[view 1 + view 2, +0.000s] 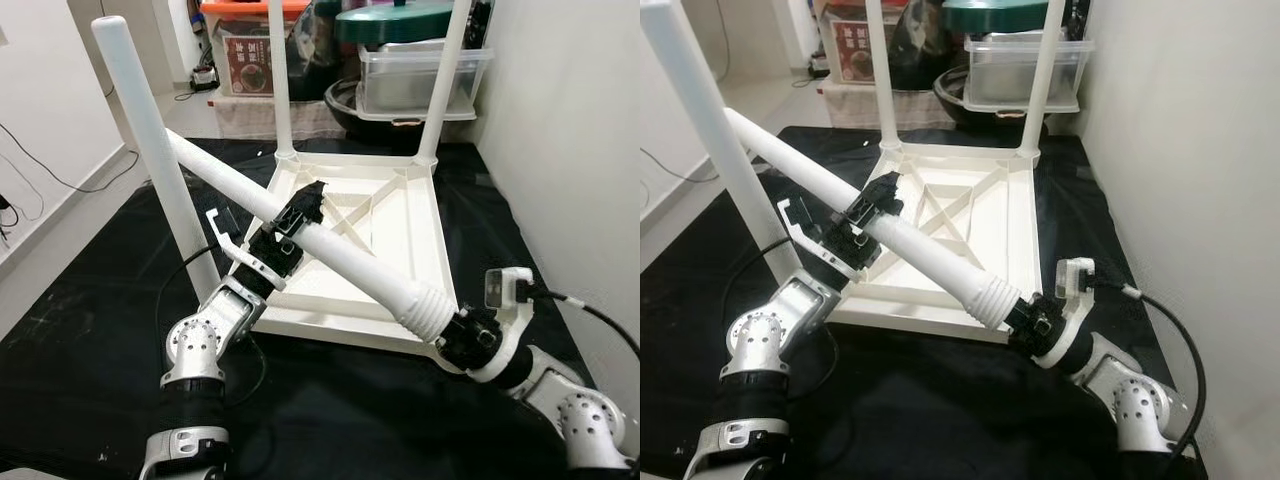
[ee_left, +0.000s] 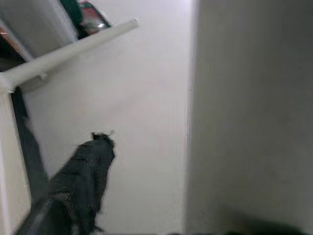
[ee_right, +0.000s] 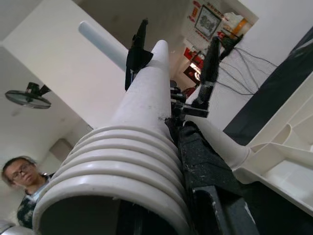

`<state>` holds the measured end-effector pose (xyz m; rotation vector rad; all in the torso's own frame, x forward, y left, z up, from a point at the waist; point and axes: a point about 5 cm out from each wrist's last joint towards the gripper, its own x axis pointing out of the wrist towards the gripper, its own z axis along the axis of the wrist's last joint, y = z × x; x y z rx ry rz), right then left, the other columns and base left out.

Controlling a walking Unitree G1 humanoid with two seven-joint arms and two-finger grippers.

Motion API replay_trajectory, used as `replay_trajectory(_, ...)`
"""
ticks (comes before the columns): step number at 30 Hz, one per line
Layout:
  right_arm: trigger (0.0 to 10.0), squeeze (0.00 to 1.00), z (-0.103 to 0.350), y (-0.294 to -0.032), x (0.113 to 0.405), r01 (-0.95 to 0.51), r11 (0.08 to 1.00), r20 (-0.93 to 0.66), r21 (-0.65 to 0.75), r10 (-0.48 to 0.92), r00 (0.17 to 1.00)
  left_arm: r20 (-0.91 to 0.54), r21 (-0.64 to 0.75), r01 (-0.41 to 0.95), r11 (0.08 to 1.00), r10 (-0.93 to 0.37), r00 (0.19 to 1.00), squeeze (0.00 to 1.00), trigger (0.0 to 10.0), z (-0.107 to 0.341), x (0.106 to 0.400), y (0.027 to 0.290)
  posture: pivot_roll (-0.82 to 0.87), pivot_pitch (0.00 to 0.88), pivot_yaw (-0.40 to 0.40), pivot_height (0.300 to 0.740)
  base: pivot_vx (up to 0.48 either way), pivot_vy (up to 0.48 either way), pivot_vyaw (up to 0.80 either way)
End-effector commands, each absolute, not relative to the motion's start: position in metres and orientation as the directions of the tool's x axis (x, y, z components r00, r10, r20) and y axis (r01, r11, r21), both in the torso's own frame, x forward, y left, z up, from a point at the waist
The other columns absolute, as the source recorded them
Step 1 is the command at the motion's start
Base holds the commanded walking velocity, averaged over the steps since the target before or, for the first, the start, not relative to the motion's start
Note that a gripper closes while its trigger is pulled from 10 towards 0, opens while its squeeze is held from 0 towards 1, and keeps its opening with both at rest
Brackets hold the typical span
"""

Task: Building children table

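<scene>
Over the upturned tabletop (image 1: 400,215), the left gripper (image 1: 300,215) and right gripper (image 1: 462,338) both seem clenched on the loose leg (image 1: 350,262).

A ribbed white table leg (image 3: 142,147) runs away between black fingers (image 3: 205,171). A person (image 3: 22,188) stands beside it.

The upturned table (image 1: 400,215) and its loose leg (image 1: 350,262) look like smooth, matt white plastic. The leg's ridged end (image 3: 122,166) is ribbed. The floor mat (image 1: 90,330) is dull black.
</scene>
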<state>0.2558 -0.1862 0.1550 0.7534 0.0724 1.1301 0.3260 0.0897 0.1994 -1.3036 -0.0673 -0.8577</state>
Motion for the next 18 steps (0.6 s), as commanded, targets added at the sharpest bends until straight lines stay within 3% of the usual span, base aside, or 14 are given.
replay_trajectory(1,0.0,0.00,0.147,-0.170,0.251,-0.783,0.146,0.259,0.604,0.894,0.367,0.535,-0.785,0.619,-0.028,-0.536,0.653,0.00,10.0,0.209,0.323,0.082,-0.12,0.000,0.025,0.740,0.000,0.000,0.00)
replay_trajectory(2,0.0,0.00,0.146,-0.171,0.253,-0.779,0.158,0.246,0.607,0.895,0.373,0.553,-0.769,0.639,-0.034,-0.537,0.637,0.00,3.3,0.211,0.320,0.082,-0.11,0.000,0.022,0.740,0.000,0.000,0.00)
replay_trajectory(3,0.0,0.00,0.146,-0.171,0.253,-0.779,0.158,0.246,0.607,0.895,0.373,0.553,-0.769,0.639,-0.034,-0.537,0.637,0.00,3.3,0.211,0.320,0.082,-0.11,0.000,0.022,0.740,0.000,0.000,0.00)
replay_trajectory(4,0.0,0.00,0.146,-0.171,0.257,-0.775,0.176,0.241,0.607,0.888,0.390,0.539,-0.775,0.632,0.012,-0.510,0.670,0.00,0.0,0.209,0.320,0.083,-0.11,0.000,0.018,0.740,0.000,0.000,0.00)
replay_trajectory(10,0.0,0.00,0.145,-0.169,0.261,-0.751,0.236,0.214,0.617,0.868,0.449,0.523,-0.784,0.615,0.085,-0.444,0.728,0.00,0.0,0.203,0.320,0.090,-0.11,0.000,0.015,0.740,0.000,0.000,0.00)
replay_trajectory(15,0.0,0.00,0.142,-0.170,0.262,-0.728,0.272,0.180,0.630,0.860,0.477,0.536,-0.776,0.626,0.074,-0.446,0.717,0.00,0.0,0.204,0.317,0.093,-0.11,0.000,0.017,0.740,0.000,0.000,0.00)
replay_trajectory(16,3.0,0.00,0.140,-0.171,0.262,-0.713,0.298,0.148,0.635,0.859,0.491,0.544,-0.771,0.634,0.064,-0.451,0.708,0.00,0.0,0.205,0.314,0.095,-0.12,0.000,0.019,0.740,0.000,0.000,0.00)
replay_trajectory(18,3.0,0.00,0.140,-0.171,0.262,-0.713,0.298,0.148,0.635,0.859,0.491,0.544,-0.771,0.634,0.064,-0.451,0.708,0.00,0.0,0.205,0.314,0.095,-0.12,0.000,0.019,0.740,0.000,0.000,0.00)
